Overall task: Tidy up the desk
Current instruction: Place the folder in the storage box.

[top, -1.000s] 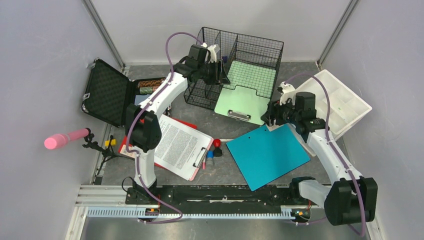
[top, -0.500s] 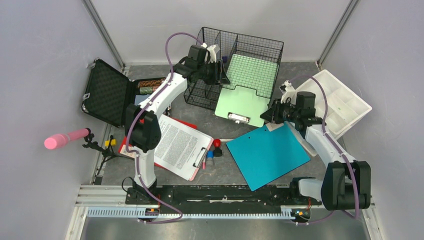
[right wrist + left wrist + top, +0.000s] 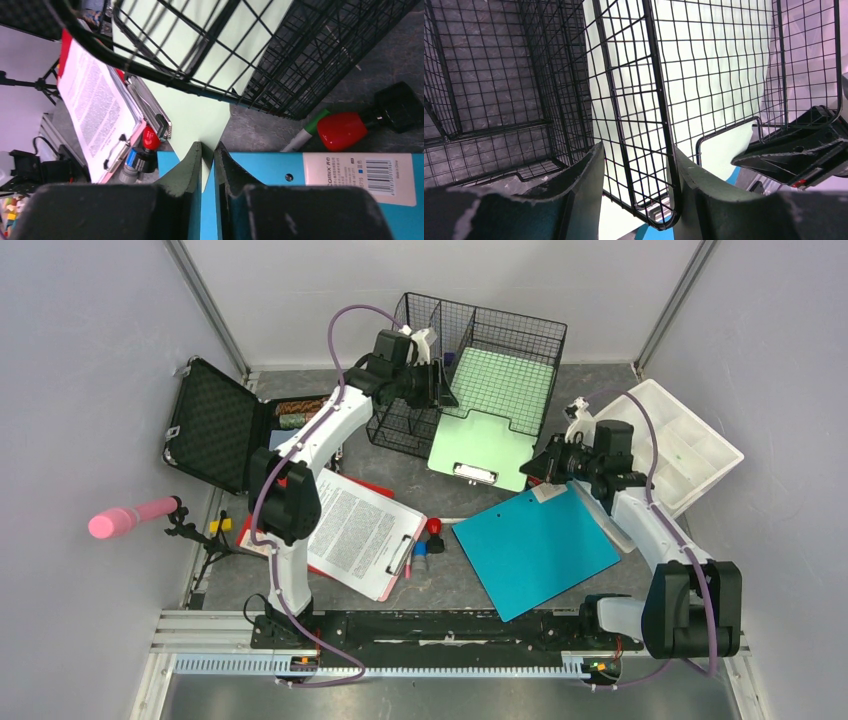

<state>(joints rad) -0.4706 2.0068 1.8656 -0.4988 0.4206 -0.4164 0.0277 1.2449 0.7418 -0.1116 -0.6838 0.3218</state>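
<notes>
On the dark-grey desk point(image 3: 400, 472) a black wire basket point(image 3: 505, 328) stands at the back. A pale green clipboard point(image 3: 485, 445) lies half inside it, its clip end sticking out toward me. My left gripper point(image 3: 438, 388) straddles an upright wire panel of the basket point(image 3: 659, 100), its jaws point(image 3: 636, 147) shut on that panel from both sides. My right gripper point(image 3: 547, 468) sits at the green clipboard's near right corner. In the right wrist view its fingers point(image 3: 207, 150) pinch that pale green corner point(image 3: 190, 107), just above a teal folder point(image 3: 270, 170).
The teal folder point(image 3: 535, 550) lies front right. A clipboard with a printed page point(image 3: 355, 530) lies front left, markers point(image 3: 430, 540) beside it. A green-capped marker point(image 3: 345, 131) lies by the basket. An open black case point(image 3: 215, 425) is at left, a white compartment tray point(image 3: 690, 455) at right.
My right gripper shifted slightly sideways and closed on the green clipboard's corner. The left arm stayed on the basket.
</notes>
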